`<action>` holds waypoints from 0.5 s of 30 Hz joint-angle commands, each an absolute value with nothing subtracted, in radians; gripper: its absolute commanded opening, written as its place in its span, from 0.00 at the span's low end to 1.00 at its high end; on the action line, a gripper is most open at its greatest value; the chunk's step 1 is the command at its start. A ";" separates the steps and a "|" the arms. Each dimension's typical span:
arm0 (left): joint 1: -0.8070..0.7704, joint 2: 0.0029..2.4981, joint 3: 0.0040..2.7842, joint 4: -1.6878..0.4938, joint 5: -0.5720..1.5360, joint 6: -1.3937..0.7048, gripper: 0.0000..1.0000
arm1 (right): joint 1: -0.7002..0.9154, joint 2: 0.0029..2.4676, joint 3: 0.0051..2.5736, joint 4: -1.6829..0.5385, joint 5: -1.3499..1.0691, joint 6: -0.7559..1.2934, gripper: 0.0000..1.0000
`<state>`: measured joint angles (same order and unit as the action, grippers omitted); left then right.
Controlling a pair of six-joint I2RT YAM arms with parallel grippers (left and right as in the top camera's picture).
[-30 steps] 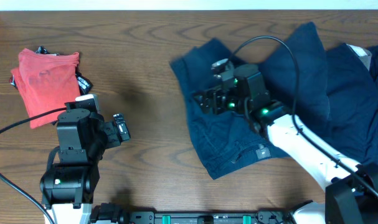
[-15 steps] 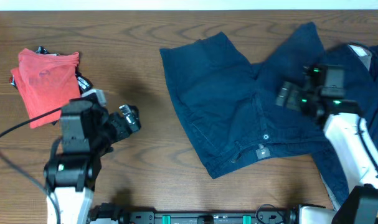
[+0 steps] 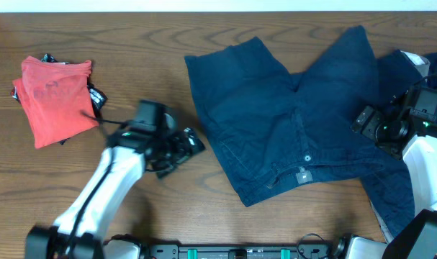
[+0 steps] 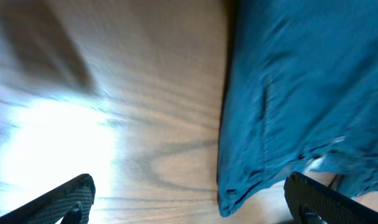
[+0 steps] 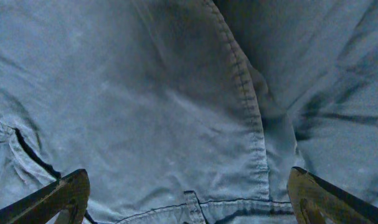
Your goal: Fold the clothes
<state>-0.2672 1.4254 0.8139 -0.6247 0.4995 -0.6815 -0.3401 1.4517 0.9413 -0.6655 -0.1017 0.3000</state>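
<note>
Left hand [image 4: 192, 200] and right hand [image 5: 192, 198] spread wide; second garment [image 3: 399, 83] cut off at right.

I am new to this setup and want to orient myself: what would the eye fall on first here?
The dark navy shorts lie spread flat across the middle and right of the table. A folded red garment sits at the far left, and the open left gripper hangs at the shorts' left edge.
</note>
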 commanded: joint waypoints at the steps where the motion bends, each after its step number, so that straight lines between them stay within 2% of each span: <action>1: -0.355 1.528 0.815 -0.595 0.516 -0.839 0.98 | -0.347 1.442 0.948 -0.666 -0.101 0.291 0.99; 7: -0.509 1.669 0.815 -0.445 0.516 -0.945 0.98 | -0.347 1.442 0.948 -0.667 -0.101 0.291 0.99; 15: -0.701 1.734 0.815 -0.231 0.507 -1.013 0.99 | -0.347 1.442 0.948 -0.670 -0.101 0.291 0.99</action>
<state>-0.6495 1.6852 0.8310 -0.2558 0.5400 -0.9764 -0.3401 1.4517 0.9413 -0.6682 -0.1032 0.3000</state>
